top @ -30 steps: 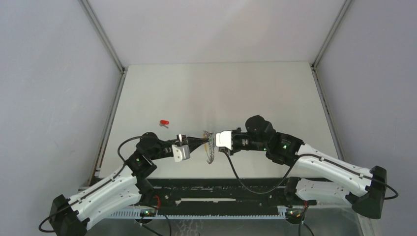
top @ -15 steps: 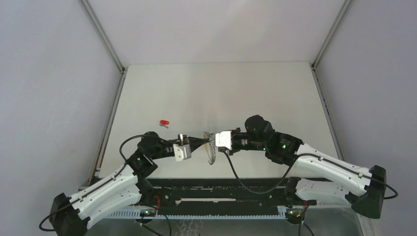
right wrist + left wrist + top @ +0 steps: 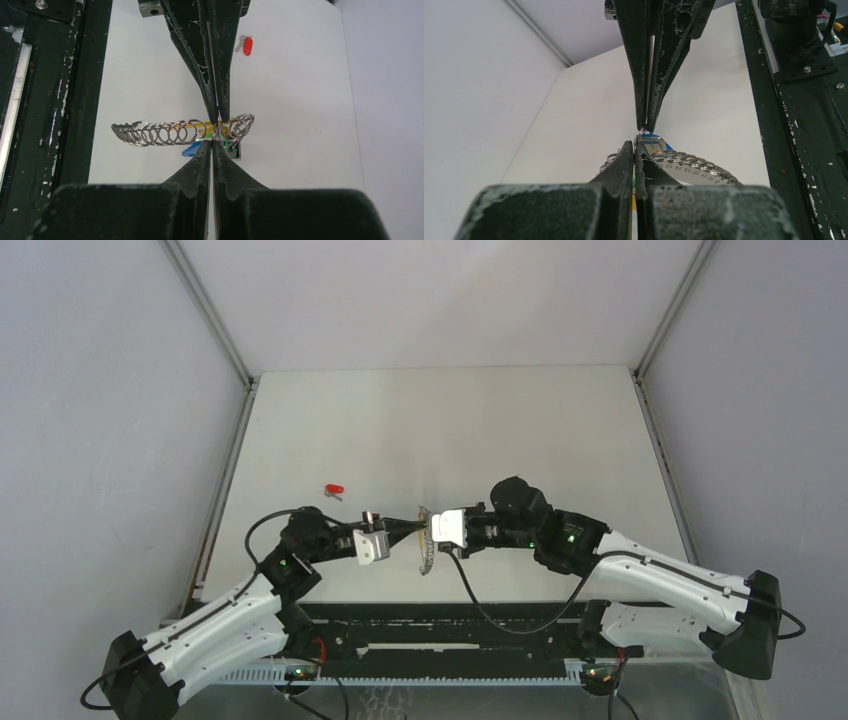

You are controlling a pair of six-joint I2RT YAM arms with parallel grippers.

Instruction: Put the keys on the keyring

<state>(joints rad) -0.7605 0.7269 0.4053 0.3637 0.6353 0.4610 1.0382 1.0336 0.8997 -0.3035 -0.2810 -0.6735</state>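
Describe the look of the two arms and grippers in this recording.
The left arm and right arm have white shells on the long links, black joints with small green lights, and a loose black cable each. A white camera block sits at each wrist. The left gripper and right gripper have narrow, tapering black fingers with chipped, scuffed paint.

Keyring (image 3: 150, 134) silver, coiled loops, with yellow tab (image 3: 200, 126). Blue-headed key (image 3: 191, 150), red-headed key (image 3: 247, 46). Table (image 3: 300, 100) plain white.

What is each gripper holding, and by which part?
Both the left gripper and the right gripper pinch the keyring from opposite sides, near its yellow tab. Which exact part each holds cannot be told.
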